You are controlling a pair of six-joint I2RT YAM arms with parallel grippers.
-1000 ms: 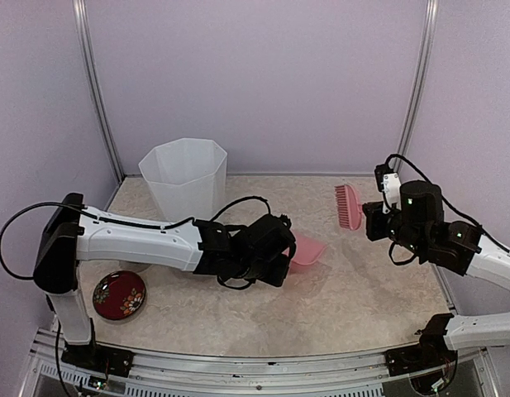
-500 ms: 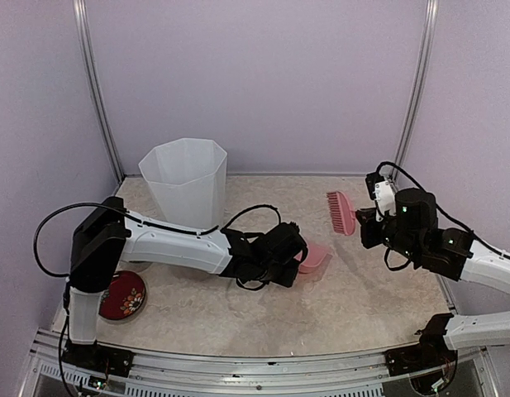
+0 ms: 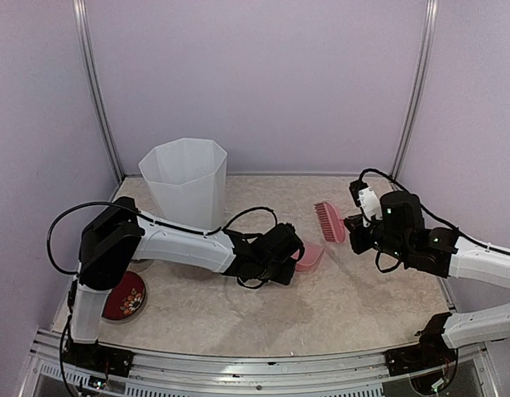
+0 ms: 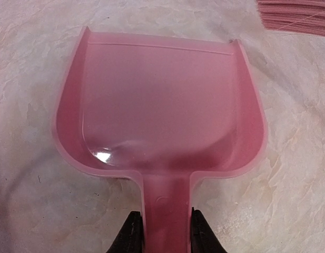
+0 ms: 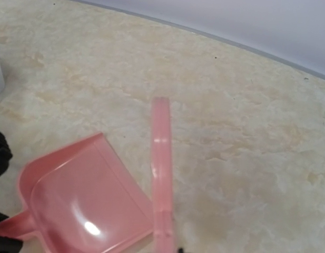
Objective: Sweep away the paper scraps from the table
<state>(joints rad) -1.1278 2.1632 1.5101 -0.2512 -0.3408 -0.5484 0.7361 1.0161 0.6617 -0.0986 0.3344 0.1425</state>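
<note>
Two pink tools meet near the middle of the table (image 3: pixel 354 306), a mottled beige top with lilac walls around it. The left gripper (image 3: pixel 289 258) is clamped on the handle of a pink dustpan (image 3: pixel 311 257). In the left wrist view its black fingers (image 4: pixel 131 234) press the handle from both sides at 6 o'clock, the left gripper (image 4: pixel 163 233) closed tight on it, and the dustpan (image 4: pixel 159 105) opens its mouth toward 12 o'clock, lying low on the table (image 4: pixel 25 200). Whether the front lip touches the surface cannot be told. The pan's inside shows only a glint of light. At 1 o'clock in that view, the bristles of a pink brush (image 4: pixel 296 13) come in at the corner. From above, the brush (image 3: pixel 329 222) lies at 1 o'clock of the dustpan, just beside it, and the right gripper (image 3: pixel 354 225) grips its far end (the fingers themselves barely show in any view). In the right wrist view the brush (image 5: pixel 161 168) appears as a narrow pink strip running from 6 o'clock up toward 12, with the dustpan (image 5: pixel 83 205) just beside it at 8 o'clock and bare table (image 5: pixel 246 105) beyond. A white translucent bin (image 3: pixel 185 184) stands upright at 10 o'clock of the tabletop, and a red patterned dish (image 3: pixel 122 296) lies at 8 o'clock beside the left arm's base. Where the paper scraps lie cannot be made out in these views.
</note>
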